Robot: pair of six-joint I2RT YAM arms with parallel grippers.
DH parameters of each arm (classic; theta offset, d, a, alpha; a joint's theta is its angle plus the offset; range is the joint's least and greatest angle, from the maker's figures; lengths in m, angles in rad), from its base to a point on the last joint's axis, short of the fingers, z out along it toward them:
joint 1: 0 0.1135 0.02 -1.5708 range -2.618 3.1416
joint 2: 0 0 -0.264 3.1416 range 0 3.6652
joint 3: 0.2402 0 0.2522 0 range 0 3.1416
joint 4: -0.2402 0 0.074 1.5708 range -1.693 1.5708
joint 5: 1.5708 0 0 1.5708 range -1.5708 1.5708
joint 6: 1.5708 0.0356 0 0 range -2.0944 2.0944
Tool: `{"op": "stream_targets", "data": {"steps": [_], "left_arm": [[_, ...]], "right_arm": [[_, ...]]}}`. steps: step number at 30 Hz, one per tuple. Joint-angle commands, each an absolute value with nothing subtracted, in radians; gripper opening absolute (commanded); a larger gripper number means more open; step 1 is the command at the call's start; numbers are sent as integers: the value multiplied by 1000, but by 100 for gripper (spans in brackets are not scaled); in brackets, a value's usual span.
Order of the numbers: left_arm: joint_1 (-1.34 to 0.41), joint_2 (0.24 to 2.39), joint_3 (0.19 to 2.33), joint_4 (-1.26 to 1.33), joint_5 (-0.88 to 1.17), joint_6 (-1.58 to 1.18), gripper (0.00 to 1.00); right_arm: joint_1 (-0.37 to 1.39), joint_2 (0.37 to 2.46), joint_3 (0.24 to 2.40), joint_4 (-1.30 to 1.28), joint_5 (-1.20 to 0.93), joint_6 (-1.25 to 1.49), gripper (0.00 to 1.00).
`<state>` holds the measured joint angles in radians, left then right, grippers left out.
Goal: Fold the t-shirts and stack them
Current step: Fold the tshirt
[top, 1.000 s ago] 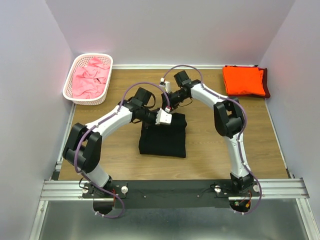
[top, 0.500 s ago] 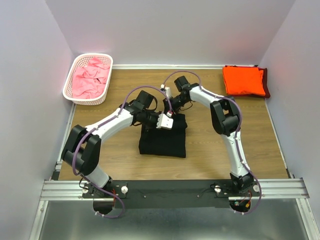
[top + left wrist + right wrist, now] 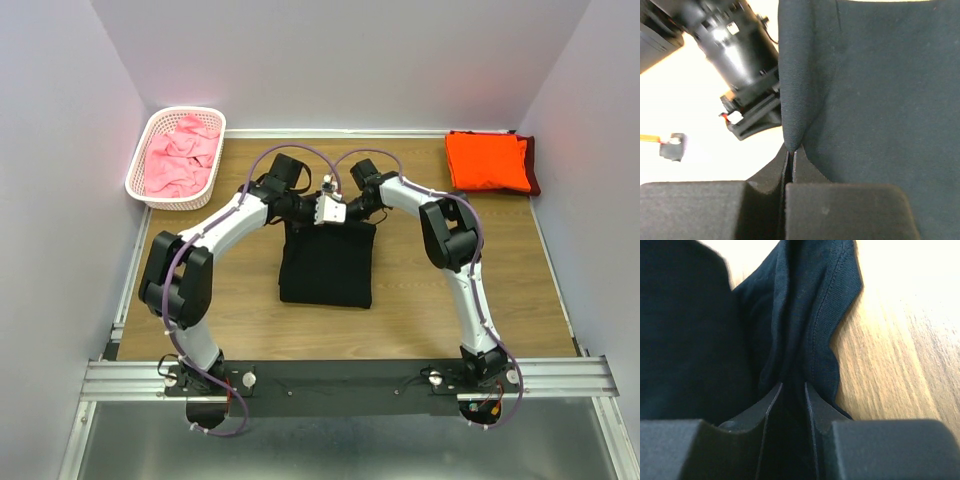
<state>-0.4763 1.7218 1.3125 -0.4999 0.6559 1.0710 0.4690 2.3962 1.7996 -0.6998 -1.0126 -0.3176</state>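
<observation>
Black fine-knit cloth: black shirt (image 3: 327, 270), folded to a long soft rectangle, flat on the middle of the wood-grain table (image 3: 430, 290). Far edge gathered and raised a little, pinched from both sides. Left hand (image 3: 790, 159) pressed together on a narrow upright ridge of the cloth, with nothing but that fold between the dark blocky fingers. Right hand (image 3: 792, 392) just beside it, clamped on a bunch of the hemmed edge, thin blades slightly apart and packed with cloth, stitched hem curling off to the right over bare wood. At the far right corner, orange shirt (image 3: 487, 160), folded square, stacked on a maroon shirt (image 3: 533, 175) showing only along the right rim. At the far left, pink shirts (image 3: 180, 160) crumpled in a white lattice basket (image 3: 140, 170).
</observation>
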Motion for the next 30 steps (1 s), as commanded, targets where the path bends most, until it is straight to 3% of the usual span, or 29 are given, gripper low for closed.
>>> {"op": "stream_targets", "data": {"steps": [1,16,24,28,30], "left_arm": [[-474,1749,1302,-439,641,1095,0],[-500,1615,1085,-319,646,1131,0],[-515,1546,1038,-336,637,1138,0],[-515,1571,1090,-336,635,1143,5],[-514,1598,1114,-333,631,1147,6]], "right_arm": [[477,2428,1763,-761,-933,-365,31],[477,2358,1937,-759,-723,-339,38],[477,2307,2005,-759,-657,-301,55],[459,2303,2075,-759,-672,-252,69],[443,2303,2100,-758,-669,-236,72]]}}
